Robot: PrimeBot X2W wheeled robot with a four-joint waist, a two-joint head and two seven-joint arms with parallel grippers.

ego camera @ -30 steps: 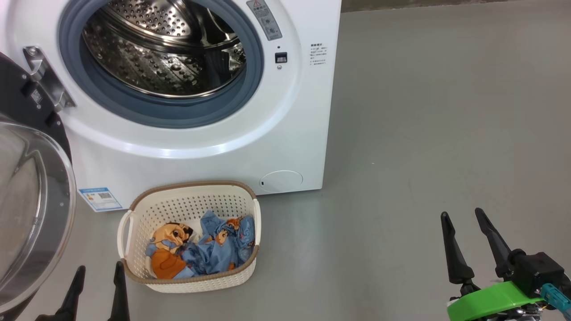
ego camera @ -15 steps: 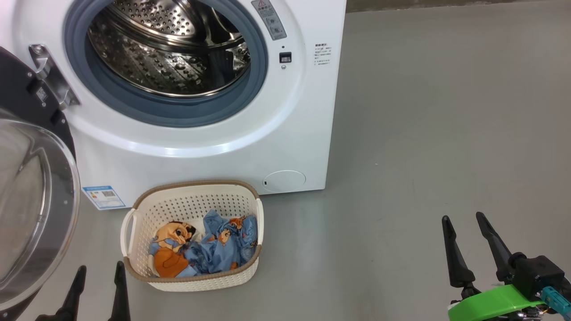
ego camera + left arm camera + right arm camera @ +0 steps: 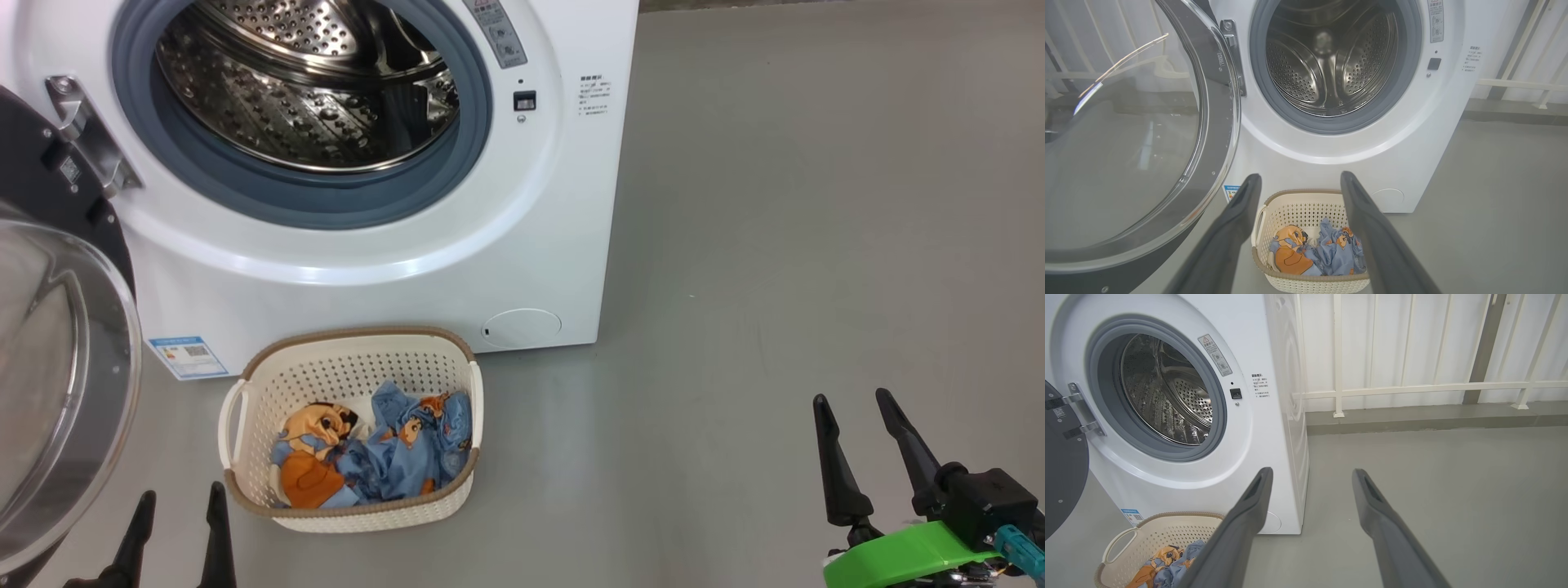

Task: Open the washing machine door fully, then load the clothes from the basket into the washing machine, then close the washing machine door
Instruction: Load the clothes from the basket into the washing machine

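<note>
door (image 3: pixel 65 367) open, clothes (image 3: pixel 375 457) heaped in basket (image 3: pixel 351 336) on floor under washer (image 3: pixel 367 269) mouth, just ahead-right of left gripper (image 3: pixel 178 527), well apart from right gripper (image 3: pixel 851 398); both jaws wide, empty, so left arm's nearer.

Head view: washing machine (image 3: pixel 392 269) top cut by the upper edge. Washing machine door (image 3: pixel 65 392) cut by the left edge. Left pincer (image 3: pixel 181 490) cut at the bottom edge just below the fingertips; right pincer (image 3: pixel 851 396) body clipped at the bottom right corner. Clothes (image 3: pixel 400 457) bunched, count unclear, lower folds hidden by the basket (image 3: pixel 367 514) wall. Blue label sticker (image 3: pixel 186 356) and small print (image 3: pixel 593 96) too small to read. Right wrist view: basket cut by the bottom edge, partly behind a finger.
</note>
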